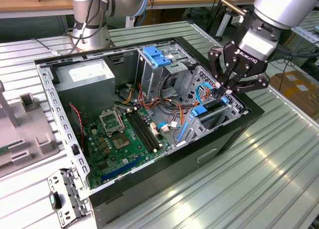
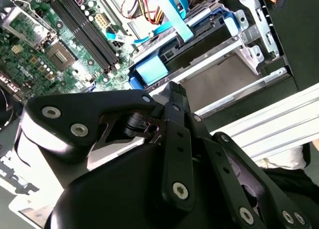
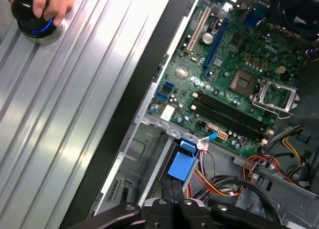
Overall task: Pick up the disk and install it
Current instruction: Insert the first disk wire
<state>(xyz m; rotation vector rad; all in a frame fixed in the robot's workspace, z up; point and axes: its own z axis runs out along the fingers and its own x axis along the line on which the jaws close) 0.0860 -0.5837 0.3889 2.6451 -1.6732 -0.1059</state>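
Observation:
The open computer case point(image 1: 234, 134) lies on the metal table. The disk point(image 1: 214, 108) stands on edge in the drive bay at the case corner on the exterior view's right, its blue side rail point(image 2: 149, 72) showing beside the cables. In the first wrist view the blue rail point(image 3: 180, 167) sits just past my fingertips. My gripper point(image 1: 223, 92) hangs directly over the disk's upper edge, at or barely above it. Its fingers point(image 3: 167, 191) are pressed together with nothing visible between them. In the second wrist view the gripper point(image 2: 172, 92) hides part of the bay.
A motherboard point(image 1: 119, 139), a grey power supply point(image 1: 87, 82) and a metal cage with a blue cap point(image 1: 157, 57) fill the case, with loose cables point(image 1: 169, 109) by the bay. A loose bracket point(image 1: 65, 194) and a grey fixture point(image 1: 25, 129) lie outside. A hand point(image 3: 47, 5) rests on a black knob.

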